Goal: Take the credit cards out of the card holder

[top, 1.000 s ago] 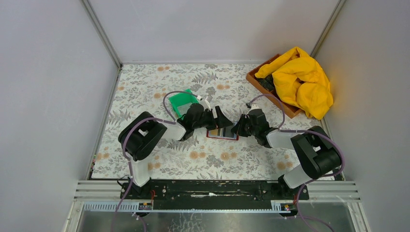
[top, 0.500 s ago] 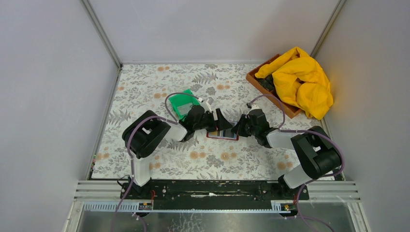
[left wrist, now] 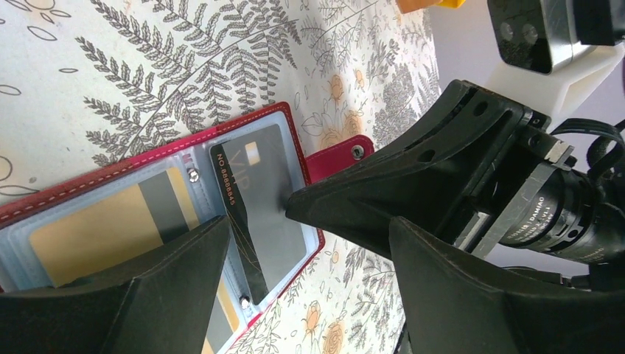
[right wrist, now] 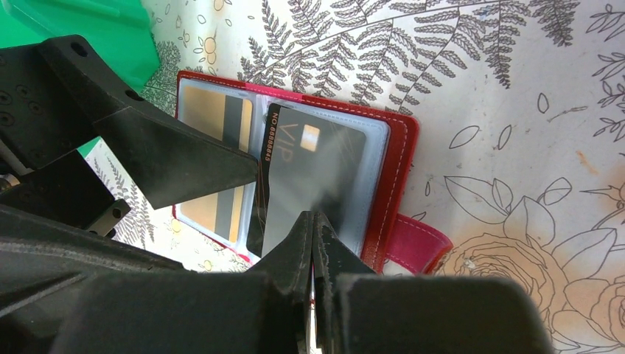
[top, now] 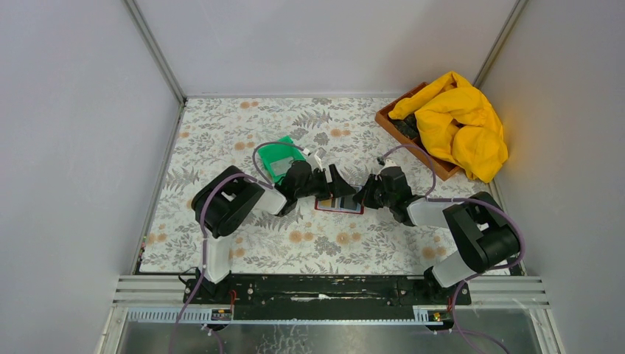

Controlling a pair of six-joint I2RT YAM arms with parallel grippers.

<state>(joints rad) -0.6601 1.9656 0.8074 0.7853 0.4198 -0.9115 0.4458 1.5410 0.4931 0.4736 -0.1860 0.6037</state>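
Card holder (right wrist: 394,169) lay open on the table (right wrist: 516,110), between both grippers. Black card (right wrist: 324,169) sat askew, partly out of its sleeve. Right gripper (right wrist: 313,221), jaws pressed together, touched that card's edge. Left gripper (left wrist: 309,225) straddled the holder, spread wide.

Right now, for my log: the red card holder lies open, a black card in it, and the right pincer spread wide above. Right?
No: the right pincer is shut, tips at the black card in the open card holder. The right wrist view shows it.
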